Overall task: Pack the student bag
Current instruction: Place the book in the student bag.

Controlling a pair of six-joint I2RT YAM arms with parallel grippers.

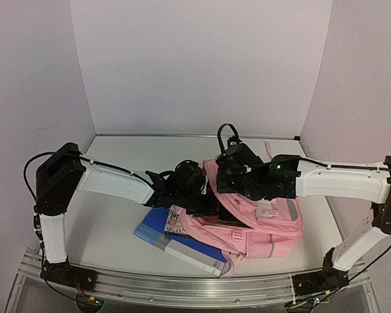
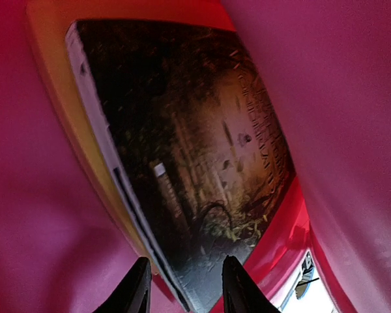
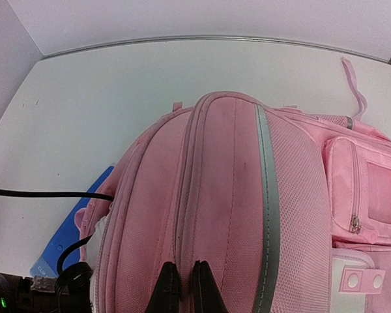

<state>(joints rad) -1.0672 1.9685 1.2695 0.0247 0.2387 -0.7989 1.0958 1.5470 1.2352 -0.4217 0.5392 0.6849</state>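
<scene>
The pink student bag (image 1: 268, 229) lies on the table at centre right; in the right wrist view it fills the lower middle and right. My left gripper (image 2: 188, 288) is inside the bag, its fingers apart around the near corner of a dark-covered book (image 2: 195, 150). A small gap shows beside the right finger. In the top view the left gripper (image 1: 207, 207) reaches into the bag's mouth. My right gripper (image 3: 184, 288) is shut, pinching a ridge of the bag's fabric by a zip seam. From above, it (image 1: 229, 189) sits over the bag's top.
A blue book (image 1: 182, 248) lies partly under the bag's near left side, with a patterned book (image 1: 177, 223) on top of it. Under the dark book lies a flat red and yellow thing (image 2: 280, 228). A black cable (image 3: 39, 193) runs along my left arm. Walls close three sides.
</scene>
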